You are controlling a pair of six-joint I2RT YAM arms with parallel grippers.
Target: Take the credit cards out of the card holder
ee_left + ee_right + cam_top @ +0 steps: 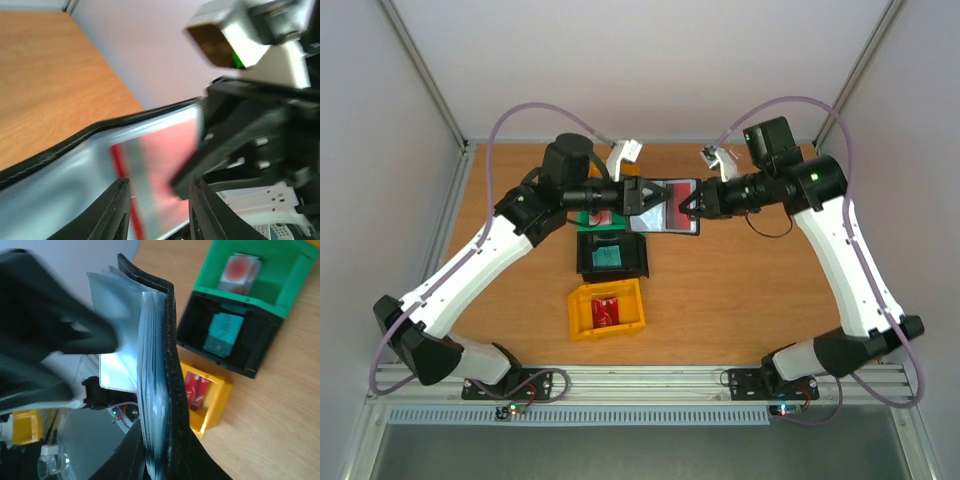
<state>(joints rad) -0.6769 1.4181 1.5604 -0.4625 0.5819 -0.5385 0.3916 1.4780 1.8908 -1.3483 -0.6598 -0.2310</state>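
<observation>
Card holder (75,144) shows red card (165,150) at left wrist, edge-on at right.

This is a robotics lab, set up as a test cell. A wooden counter (740,290) stands between plain white panels (650,60) held by aluminium posts (424,75). The left arm (470,270) and the right arm (845,260), white and black, are bolted to a metal rail (650,378) at its near edge, with purple cables (510,120) and small plastic bins (578,312).
</observation>
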